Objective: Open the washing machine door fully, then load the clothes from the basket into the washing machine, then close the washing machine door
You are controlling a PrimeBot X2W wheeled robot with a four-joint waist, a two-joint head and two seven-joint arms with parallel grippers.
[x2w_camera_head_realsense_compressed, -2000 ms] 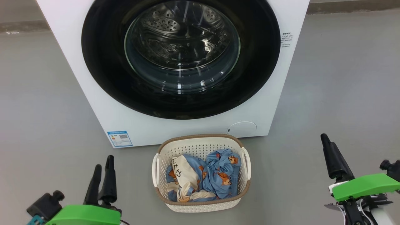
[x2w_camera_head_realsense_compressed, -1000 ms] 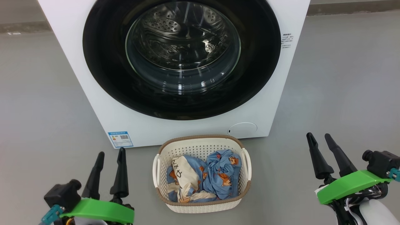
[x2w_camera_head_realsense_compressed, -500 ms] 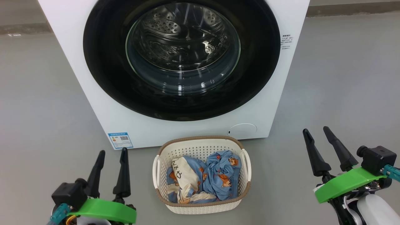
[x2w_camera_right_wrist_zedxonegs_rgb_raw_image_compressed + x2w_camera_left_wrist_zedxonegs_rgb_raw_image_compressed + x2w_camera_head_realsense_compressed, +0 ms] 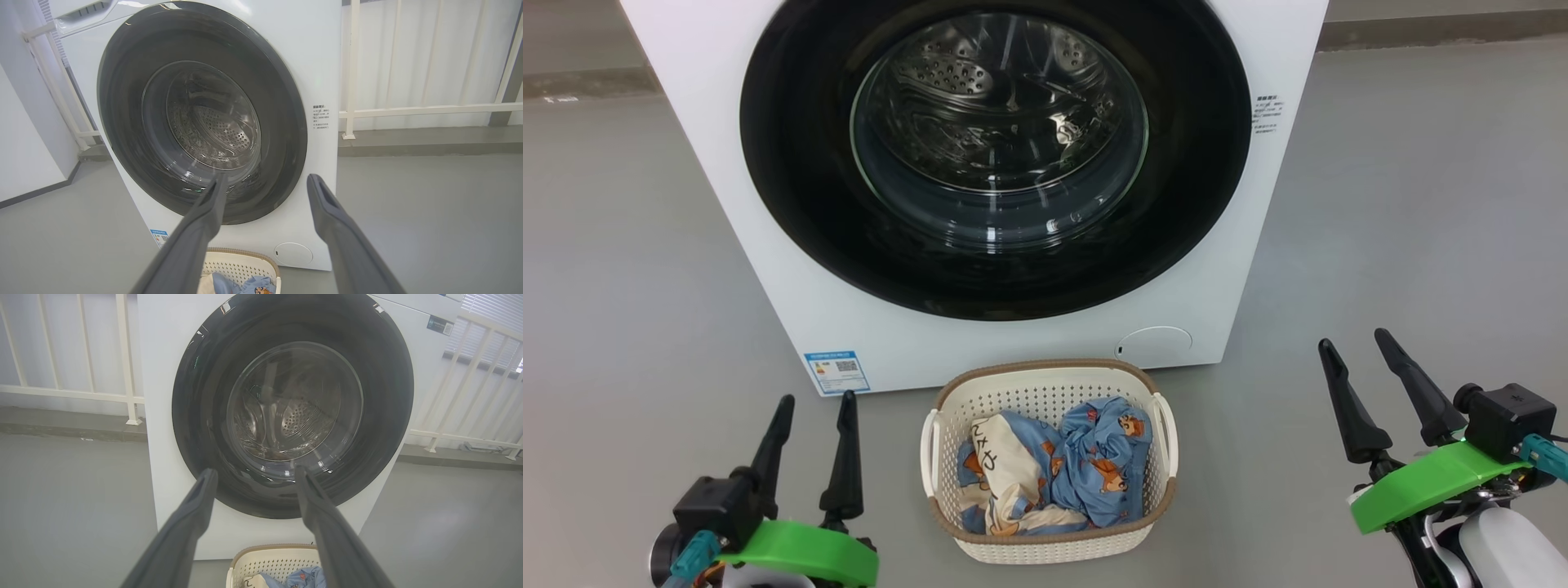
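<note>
Left gripper (image 4: pixel 817 398) wide, empty, near left, fingers pointing far | right gripper (image 4: pixel 1353 339) wide, empty, near right | clothes (image 4: pixel 1086 461) in basket (image 4: pixel 1045 367) between them | door (image 4: pixel 792 212) closed, far

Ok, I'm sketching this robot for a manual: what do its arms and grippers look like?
The left gripper and right gripper match: two long, tapering black fingers mounted on a bright green plate. Beside each sits a small black camera block with a teal plug. Below the right plate, the forearm is glossy white.
</note>
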